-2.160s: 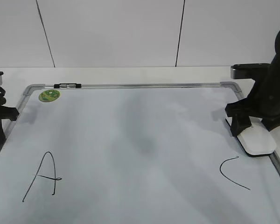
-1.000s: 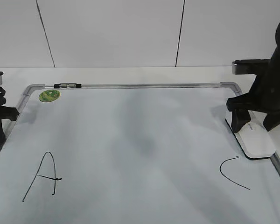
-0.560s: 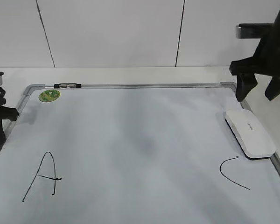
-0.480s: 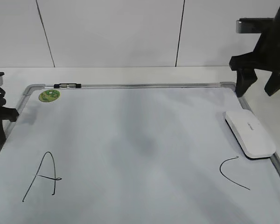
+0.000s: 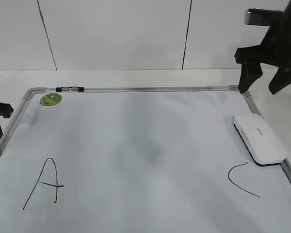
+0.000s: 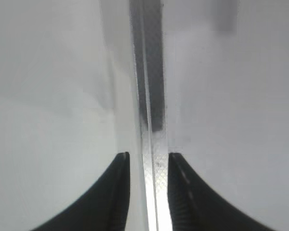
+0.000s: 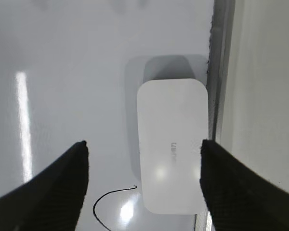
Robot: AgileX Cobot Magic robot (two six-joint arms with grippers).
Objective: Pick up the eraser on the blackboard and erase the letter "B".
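Your right gripper (image 7: 143, 185), fingers spread empty, is hovering above the eraser (image 7: 172, 144) (long axis running along the whiteboard (image 5: 136, 145) edge).

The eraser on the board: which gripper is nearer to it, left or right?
Right. The right gripper hangs open directly above the eraser, not touching it. The left gripper sits at the opposite side, straddling the left frame of the whiteboard.

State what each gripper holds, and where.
Nothing. The right gripper is open above the eraser; the left gripper straddles the board frame without clamping it.
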